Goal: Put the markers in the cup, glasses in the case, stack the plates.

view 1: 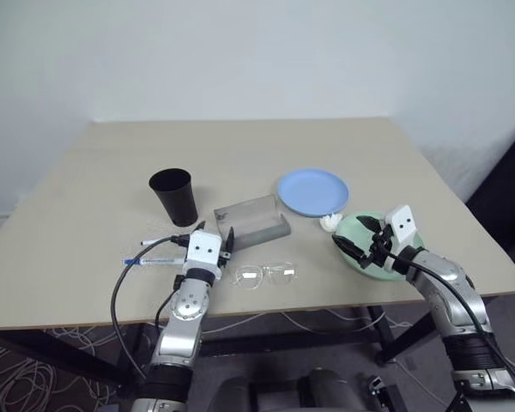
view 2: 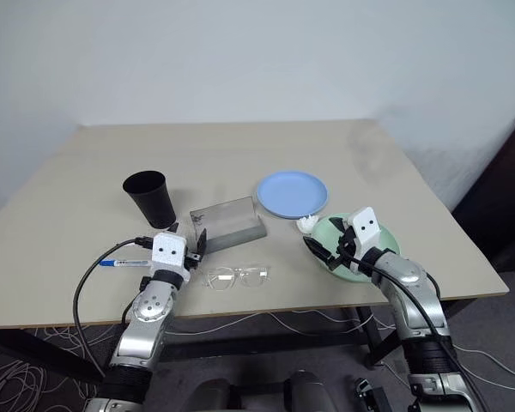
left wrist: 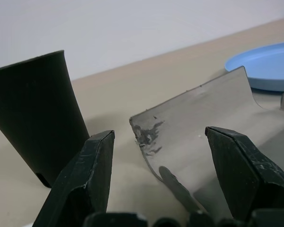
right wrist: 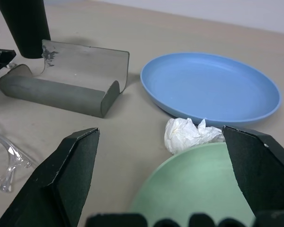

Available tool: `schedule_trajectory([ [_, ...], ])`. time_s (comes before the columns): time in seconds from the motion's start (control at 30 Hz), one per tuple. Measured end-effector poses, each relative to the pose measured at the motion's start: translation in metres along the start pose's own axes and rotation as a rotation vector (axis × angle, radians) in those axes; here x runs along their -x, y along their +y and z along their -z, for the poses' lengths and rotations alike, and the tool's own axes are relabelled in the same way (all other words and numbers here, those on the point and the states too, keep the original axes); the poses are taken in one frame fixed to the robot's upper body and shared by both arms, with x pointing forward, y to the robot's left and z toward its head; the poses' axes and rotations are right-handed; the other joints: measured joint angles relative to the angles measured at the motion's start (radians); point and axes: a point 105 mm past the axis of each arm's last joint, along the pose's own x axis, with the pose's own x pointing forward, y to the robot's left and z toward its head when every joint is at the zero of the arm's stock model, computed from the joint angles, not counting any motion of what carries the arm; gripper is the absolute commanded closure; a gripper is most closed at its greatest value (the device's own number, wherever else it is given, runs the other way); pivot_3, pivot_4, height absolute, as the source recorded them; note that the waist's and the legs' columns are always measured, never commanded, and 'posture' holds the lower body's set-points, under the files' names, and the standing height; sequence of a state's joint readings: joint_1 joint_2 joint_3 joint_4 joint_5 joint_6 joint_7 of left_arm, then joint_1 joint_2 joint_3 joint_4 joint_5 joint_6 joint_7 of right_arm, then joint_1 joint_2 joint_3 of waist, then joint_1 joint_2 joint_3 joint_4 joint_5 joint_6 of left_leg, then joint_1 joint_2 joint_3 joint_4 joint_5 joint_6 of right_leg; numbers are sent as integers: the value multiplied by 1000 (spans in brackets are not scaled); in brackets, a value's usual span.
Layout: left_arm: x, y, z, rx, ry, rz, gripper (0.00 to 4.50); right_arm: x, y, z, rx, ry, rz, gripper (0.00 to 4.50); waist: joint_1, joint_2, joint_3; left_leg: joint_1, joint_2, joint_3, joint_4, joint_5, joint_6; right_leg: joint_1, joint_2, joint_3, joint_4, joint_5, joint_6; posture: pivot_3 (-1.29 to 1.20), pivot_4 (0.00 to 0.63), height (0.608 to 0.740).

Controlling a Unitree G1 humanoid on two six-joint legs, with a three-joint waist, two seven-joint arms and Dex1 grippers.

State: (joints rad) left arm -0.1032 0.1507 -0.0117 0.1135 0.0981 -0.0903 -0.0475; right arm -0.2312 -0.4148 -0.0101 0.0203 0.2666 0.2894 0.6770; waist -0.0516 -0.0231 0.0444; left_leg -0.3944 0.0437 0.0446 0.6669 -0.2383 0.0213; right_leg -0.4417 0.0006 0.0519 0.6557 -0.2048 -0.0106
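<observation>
Mint-green plate lies directly under my right gripper, fingers spread and empty, with the light blue plate just beyond it across the tissue wad; right arm nearer.

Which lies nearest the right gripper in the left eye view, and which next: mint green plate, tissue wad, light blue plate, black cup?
1. Mint green plate, directly under the right gripper.
2. Tissue wad, just beyond, at that plate's rim.
3. Light blue plate, farther back.
4. Black cup, far across, near the left gripper.
</observation>
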Motion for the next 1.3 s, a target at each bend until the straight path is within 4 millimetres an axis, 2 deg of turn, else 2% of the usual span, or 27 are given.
schedule_trajectory([
  [0.2, 1, 10, 3, 4, 6, -17, 1281, 1, 2, 0, -10, 0, 7, 0, 0, 0, 0, 0, 0, 0, 0, 0, 0, 0, 0, 0, 0, 0, 0, 0, 0, 740],
  [0.47, 5, 12, 5, 2, 15, -5, 1281, -6, 12, 2, -12, 9, -7, 0, 0, 0, 0, 0, 0, 0, 0, 0, 0, 0, 0, 0, 0, 0, 0, 0, 0, 740],
  [0.7, 7, 8, 1, 41, -1, 150, 1281, -5, 19, 9, 64, 120, 54, 0, 1, 0, 0, -1, 0, 0, 0, 0, 0, -1, 0, 0, 0, 0, 0, 0, 0, 740],
  [0.9, 13, -12, -5, 92, -18, 365, 1281, 2, 34, 16, 92, 210, 60, 0, 0, 0, 0, 0, 0, 1, 0, 0, 0, -1, -1, 0, 0, 0, 0, 0, 0, 740],
  [1.1, 34, -47, -11, 149, 5, 657, 1281, 10, 29, 22, 105, 285, 115, 0, -1, 0, 0, 0, 0, 1, 0, 0, 0, -1, -1, 0, 0, 0, 0, 0, 0, 740],
  [1.3, 44, -62, -15, 153, 20, 782, 1281, 16, 25, 29, 108, 358, 141, 0, -1, 0, 0, 0, 0, 0, 0, 0, 0, -1, -1, 0, 0, 0, 0, 0, 0, 740],
])
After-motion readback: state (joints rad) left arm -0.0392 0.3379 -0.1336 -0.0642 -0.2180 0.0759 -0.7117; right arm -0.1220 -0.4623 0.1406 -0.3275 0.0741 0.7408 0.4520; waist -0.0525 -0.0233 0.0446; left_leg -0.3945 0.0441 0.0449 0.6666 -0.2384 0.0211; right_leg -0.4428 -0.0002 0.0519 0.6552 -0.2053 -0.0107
